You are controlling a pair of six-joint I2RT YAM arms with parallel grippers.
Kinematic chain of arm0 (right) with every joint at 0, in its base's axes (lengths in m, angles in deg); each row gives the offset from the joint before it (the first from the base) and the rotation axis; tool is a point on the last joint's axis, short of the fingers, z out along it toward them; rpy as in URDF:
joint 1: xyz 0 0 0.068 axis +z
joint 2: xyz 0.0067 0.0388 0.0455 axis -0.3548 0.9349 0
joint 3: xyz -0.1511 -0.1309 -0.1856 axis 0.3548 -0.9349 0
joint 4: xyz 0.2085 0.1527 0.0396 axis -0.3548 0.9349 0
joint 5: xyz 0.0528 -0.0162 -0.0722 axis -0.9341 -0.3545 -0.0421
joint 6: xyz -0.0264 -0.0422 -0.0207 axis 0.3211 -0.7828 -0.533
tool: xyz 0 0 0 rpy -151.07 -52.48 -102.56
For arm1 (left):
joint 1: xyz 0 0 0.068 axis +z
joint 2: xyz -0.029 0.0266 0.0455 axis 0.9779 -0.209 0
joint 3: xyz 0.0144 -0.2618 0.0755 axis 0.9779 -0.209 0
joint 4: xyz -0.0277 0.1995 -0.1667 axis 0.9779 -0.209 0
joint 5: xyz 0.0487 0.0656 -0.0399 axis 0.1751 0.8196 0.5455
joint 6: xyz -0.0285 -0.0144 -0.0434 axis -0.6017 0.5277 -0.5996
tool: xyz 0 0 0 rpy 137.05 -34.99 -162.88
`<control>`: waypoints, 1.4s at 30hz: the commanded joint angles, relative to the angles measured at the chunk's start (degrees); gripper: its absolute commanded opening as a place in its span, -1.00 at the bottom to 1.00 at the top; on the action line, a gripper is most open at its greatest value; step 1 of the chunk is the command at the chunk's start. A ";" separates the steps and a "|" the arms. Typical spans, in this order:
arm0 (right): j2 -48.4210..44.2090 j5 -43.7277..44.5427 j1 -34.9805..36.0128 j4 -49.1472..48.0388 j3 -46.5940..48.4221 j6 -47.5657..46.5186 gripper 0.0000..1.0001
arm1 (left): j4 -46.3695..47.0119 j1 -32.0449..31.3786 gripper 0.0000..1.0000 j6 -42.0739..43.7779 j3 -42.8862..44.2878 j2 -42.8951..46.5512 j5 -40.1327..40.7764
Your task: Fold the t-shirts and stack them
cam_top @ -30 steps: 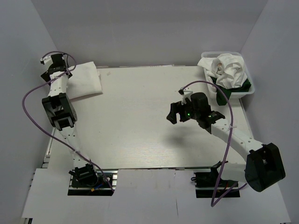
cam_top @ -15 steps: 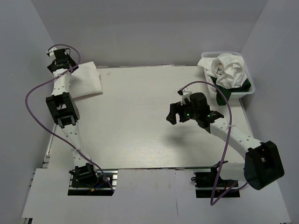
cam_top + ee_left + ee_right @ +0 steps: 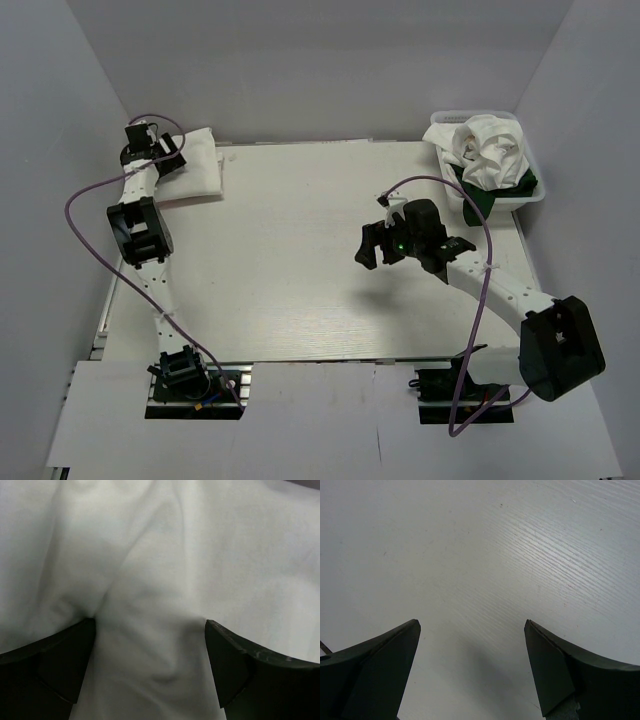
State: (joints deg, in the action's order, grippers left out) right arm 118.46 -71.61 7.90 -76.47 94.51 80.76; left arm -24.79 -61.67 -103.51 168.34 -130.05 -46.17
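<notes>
A folded white t-shirt lies at the table's far left corner. My left gripper is down on it, open; in the left wrist view white cloth fills the frame, and the left gripper has both fingertips pressing into it, spread wide with nothing pinched. My right gripper hovers open over the bare table, right of centre; the right wrist view shows only tabletop between the fingers of the right gripper. More t-shirts, a crumpled white one and a dark green one, sit in a basket.
The white plastic basket stands at the back right corner, heaped above its rim. Grey walls close in the table on the left, back and right. Purple cables loop off both arms.
My left arm has swung its gripper from beside the left wall rightward onto the folded white t-shirt. The right gripper has stayed in place and stays open.
</notes>
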 commanded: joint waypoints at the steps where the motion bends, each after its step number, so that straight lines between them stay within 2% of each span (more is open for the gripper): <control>1: -0.30 -0.92 0.58 -0.59 1.65 -1.15 0.81 | -1.45 -2.21 0.99 2.01 0.08 -1.69 -9.07; 9: -0.21 -0.92 0.76 -0.77 1.66 -1.42 0.81 | -0.92 -3.26 0.99 7.20 0.87 -0.63 -6.16; 12: 0.66 -0.75 0.84 -0.59 2.18 -1.68 0.81 | -0.92 -3.79 0.99 9.40 1.40 2.52 -3.79; 16: 0.49 1.09 0.76 -1.73 2.80 -0.98 0.81 | -0.92 -3.79 0.99 8.79 1.40 9.63 -2.55; 21: -1.97 5.66 0.67 -5.68 2.01 3.40 0.81 | -2.15 -4.93 0.99 0.82 -4.30 25.68 -6.40; 23: -2.59 6.54 0.41 -8.93 1.31 7.34 0.81 | -2.15 -6.33 0.99 -3.58 -11.23 31.07 -10.53; 24: -3.37 8.47 0.40 -9.20 1.22 8.07 0.81 | -0.67 -7.04 0.99 -8.04 -14.91 37.45 -11.85; 25: -4.25 8.66 0.58 -10.51 0.78 8.51 0.81 | 1.43 -8.78 0.99 -10.44 -24.52 41.16 -14.47; 26: -4.78 8.92 0.58 -10.70 0.60 9.73 0.81 | 6.76 -9.93 0.99 -12.03 -30.27 44.94 -16.24; 27: -6.70 9.53 0.58 -11.05 -0.62 10.27 0.81 | 10.47 -11.25 0.99 -16.57 -43.64 49.07 -16.95; 28: -7.50 9.45 0.49 -11.57 -2.02 10.36 0.81 | 14.33 -12.74 0.99 -18.18 -50.82 53.29 -18.53; 29: -8.12 9.54 0.41 -12.88 -2.56 10.80 0.81 | 23.25 -16.32 0.99 -19.06 -57.68 61.68 -19.24; 31: -10.66 9.89 0.41 -13.51 -4.84 11.42 0.81 | 27.89 -19.77 0.99 -22.22 -73.82 68.94 -17.07; 33: -11.98 10.76 0.49 -12.38 -5.37 11.85 0.81 | 28.61 -23.64 0.99 -22.76 -80.83 76.60 -14.69; 35: -13.04 11.38 0.41 -12.37 -6.25 12.12 0.81 | 22.40 -25.58 0.99 -20.49 -80.34 79.68 -12.05; 36: -13.92 11.47 0.40 -12.54 -6.95 11.94 0.81 | 16.63 -26.11 0.99 -19.70 -80.34 82.57 -10.04; 37: -14.10 12.08 0.40 -12.63 -8.00 12.46 0.81 | 14.83 -26.12 0.99 -19.69 -80.34 84.25 -9.15; 42: -16.38 13.58 0.40 -13.69 -11.35 13.35 0.81 | 12.35 -26.64 0.99 -20.92 -89.89 94.80 -3.70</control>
State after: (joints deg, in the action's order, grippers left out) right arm 103.69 -59.93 8.47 -87.36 84.23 93.02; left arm -10.38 -88.05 -123.29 81.59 -41.42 -54.89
